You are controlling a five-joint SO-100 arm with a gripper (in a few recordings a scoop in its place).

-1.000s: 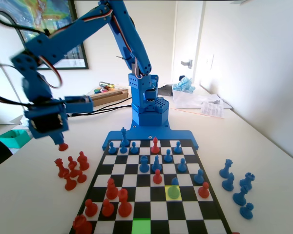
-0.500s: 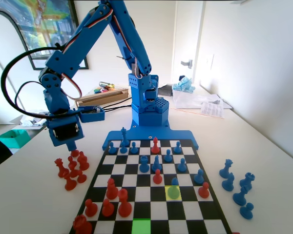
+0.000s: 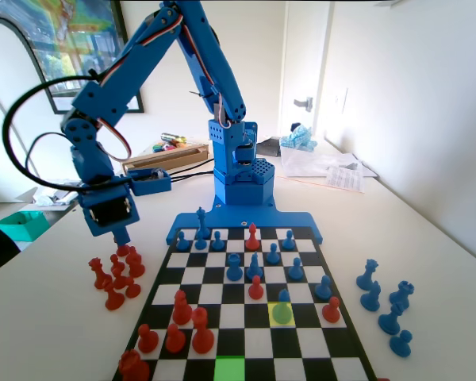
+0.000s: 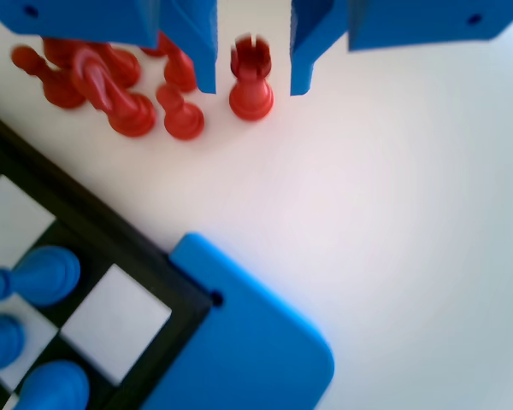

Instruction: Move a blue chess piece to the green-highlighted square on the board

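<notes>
Fixed view: five blue pieces (image 3: 385,305) are counted off the board (image 3: 246,317)'s right on the white counter (image 3: 428,262), the blue chess piece (image 3: 283,298) is stood on yellow, the green-highlighted square (image 3: 229,369) is bare, and the claw (image 4: 252,81) is held partly open over a red rook (image 4: 250,79).

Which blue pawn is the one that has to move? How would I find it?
Start at the board in the fixed view and find the only yellow square, right of the middle near the front. The blue chess piece stands in the middle of that square. Its neighbours on both sides are red pawns, and no other blue pawn touches a coloured square.
</notes>
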